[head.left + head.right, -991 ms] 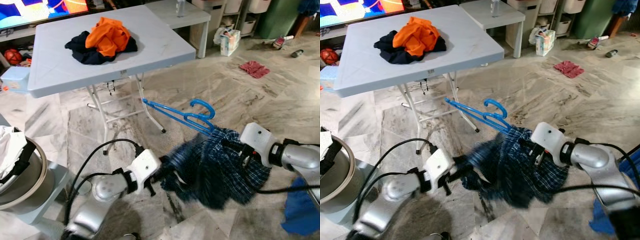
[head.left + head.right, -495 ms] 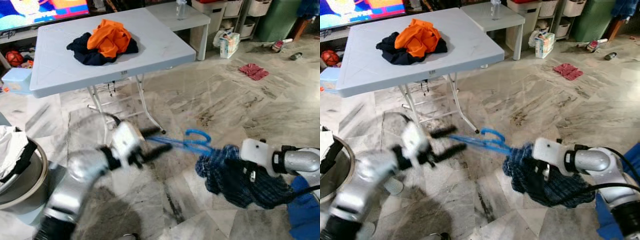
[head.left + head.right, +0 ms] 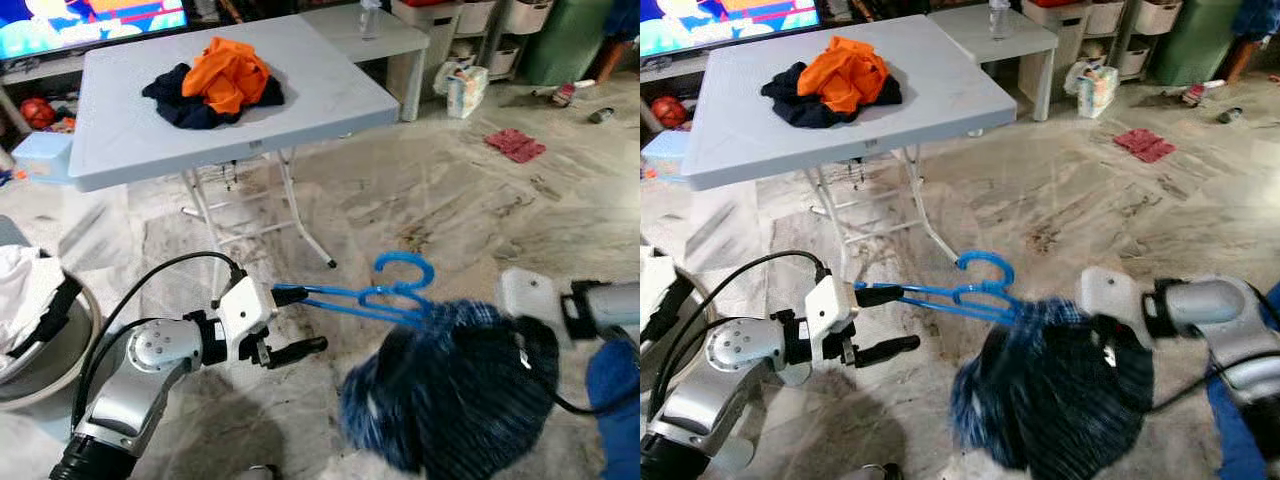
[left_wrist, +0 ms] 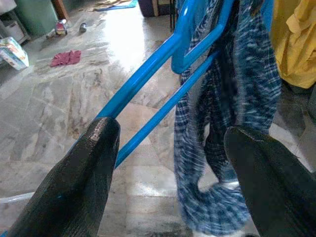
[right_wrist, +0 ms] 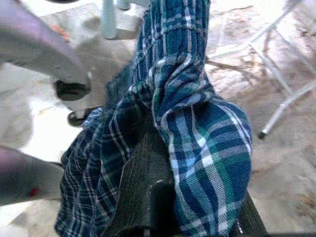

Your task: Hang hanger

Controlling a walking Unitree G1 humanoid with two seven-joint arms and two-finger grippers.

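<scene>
Hanger: a blue plastic hanger (image 3: 365, 297) held off the floor, in front of the folding tabletop's legs; its hook curls upward at the end nearer the plaid cloth, and its long bars run back toward the left tool.

Left tool: the left tool (image 3: 298, 321) is at the free end of the hanger. Its fingers are spread wide; the upper finger (image 4: 74, 187) touches the hanger's bar, the lower one (image 4: 269, 182) stands apart from it with nothing between them gripped.

Plaid cloth: a dark blue and green plaid garment (image 3: 1050, 395) hangs in a blurred bunch from the far end of the hanger, just below the hook.

Right tool: the right tool (image 5: 148, 190) is buried in the plaid cloth, its black finger wrapped by the fabric; whether the fingers are pressed together I cannot tell.

Tabletop: a pale grey folding tabletop (image 3: 130, 120) stands beyond the hanger, carrying a heap of orange cloth (image 3: 228, 72) lying on a dark navy garment (image 3: 180, 100).

Beyond the tabletop: a second low grey table (image 3: 1015, 30) behind its far corner.

Floor: marbled tile (image 3: 470, 200); a red rag (image 3: 516, 145) lies well away from the tabletop, toward the robot's right.

Basket: a round basket (image 3: 40, 340) with white cloth sits near the tabletop's legs on the robot's left.
</scene>
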